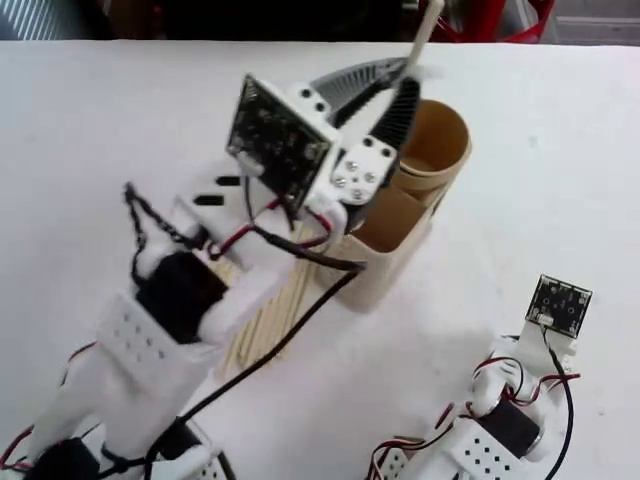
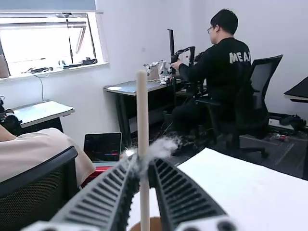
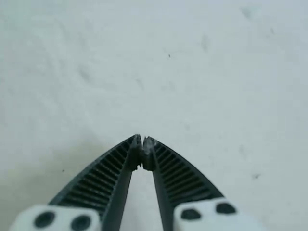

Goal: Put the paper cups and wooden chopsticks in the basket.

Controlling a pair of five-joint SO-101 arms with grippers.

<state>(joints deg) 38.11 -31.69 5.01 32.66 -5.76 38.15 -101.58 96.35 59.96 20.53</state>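
A beige basket (image 1: pixel 385 275) stands mid-table with nested paper cups (image 1: pixel 440 150) in its far end. Above it my left gripper (image 1: pixel 406 75) is shut on one wooden chopstick (image 1: pixel 428 30), which points up and away; in the left wrist view the chopstick (image 2: pixel 142 110) stands upright between the ribbed fingers (image 2: pixel 115 192). Several more wooden chopsticks (image 1: pixel 262 325) lie on the table beside the basket, partly under the left arm. My right gripper (image 3: pixel 143 144) is shut on nothing, just above bare white table at the near right.
The right arm (image 1: pixel 510 420) rests folded at the near right corner. Black cables (image 1: pixel 300 330) from the left arm trail over the loose chopsticks and the basket's near wall. White tabletop (image 1: pixel 540 200) lies open to the right of the basket.
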